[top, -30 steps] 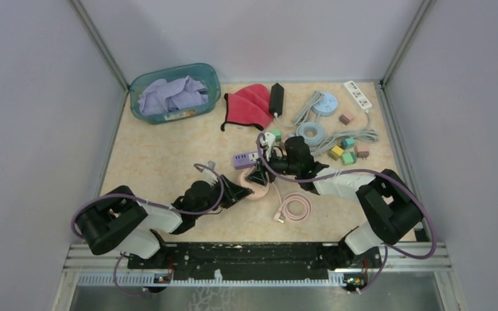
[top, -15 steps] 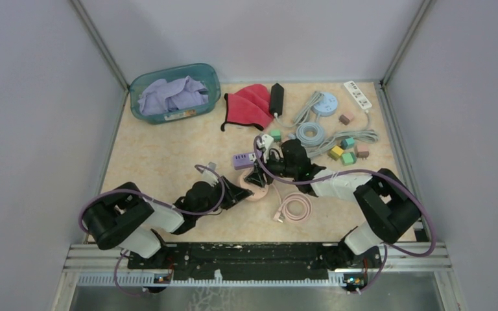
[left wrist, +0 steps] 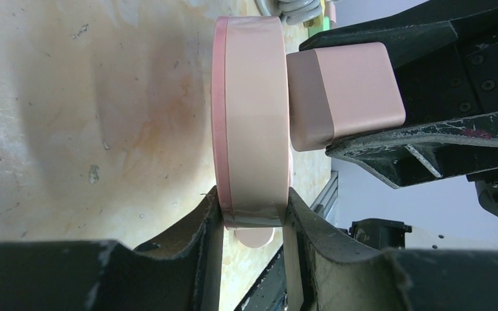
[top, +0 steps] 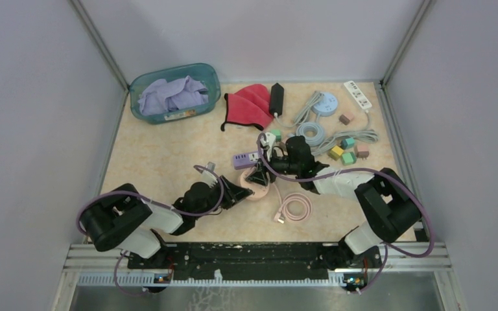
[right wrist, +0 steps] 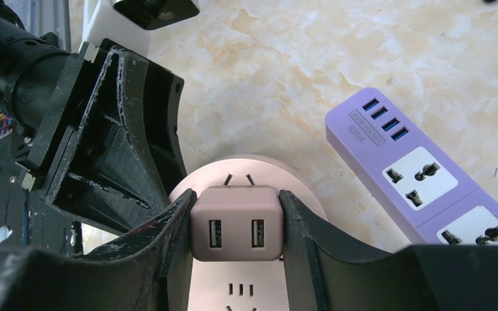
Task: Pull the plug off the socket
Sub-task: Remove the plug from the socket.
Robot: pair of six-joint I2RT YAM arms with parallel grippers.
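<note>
Two grips, centre of frame.
Left gripper [left wrist: 253, 210] clamps the round pink socket [left wrist: 253, 116]; right gripper [right wrist: 235, 220] pinches the pink plug [right wrist: 235, 236] seated on it.

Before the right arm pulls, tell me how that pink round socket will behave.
Probably stiff: the pink socket looks like hard plastic. Likely light, so it may lift with the plug unless the left gripper pinching its rim holds. Its smooth faces could slip.
</note>
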